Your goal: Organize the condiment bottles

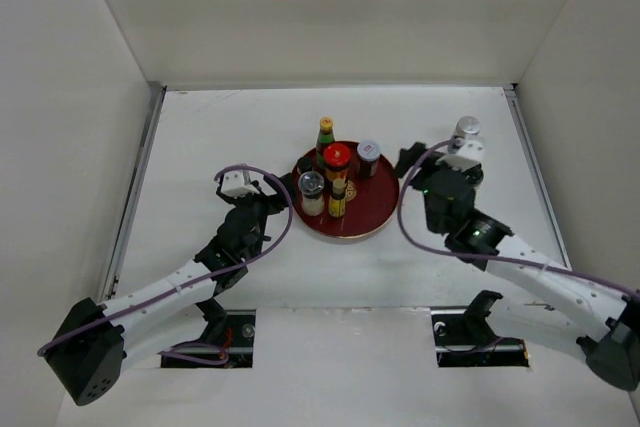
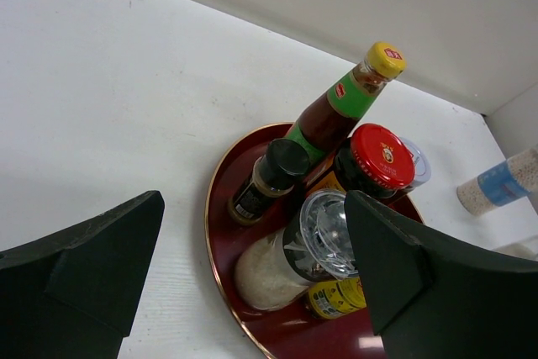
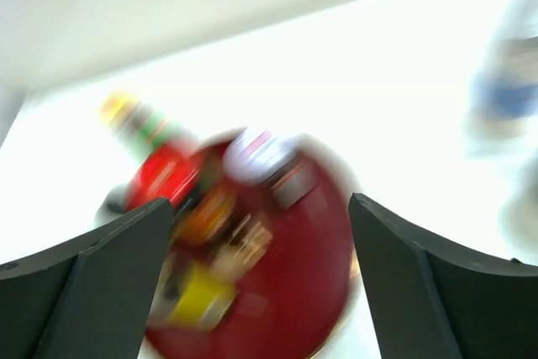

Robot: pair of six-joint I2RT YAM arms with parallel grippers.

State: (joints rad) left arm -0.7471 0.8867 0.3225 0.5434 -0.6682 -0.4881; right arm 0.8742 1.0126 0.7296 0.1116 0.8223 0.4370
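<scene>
Several condiment bottles stand together on the round red tray: a green yellow-capped bottle, a red-lidded jar, a grey-lidded dark jar, a clear shaker and a slim yellow-labelled bottle. The left wrist view also shows a black-capped bottle behind the shaker. A tall white silver-capped bottle stands on the table right of the tray. My left gripper hangs open just left of the tray, empty. My right gripper is open at the tray's right edge, empty; its view is blurred.
White walls close in the table on three sides, with a metal rail along the left edge. The white bottle stands close beside my right wrist. Two cut-outs sit at the near edge by the arm bases.
</scene>
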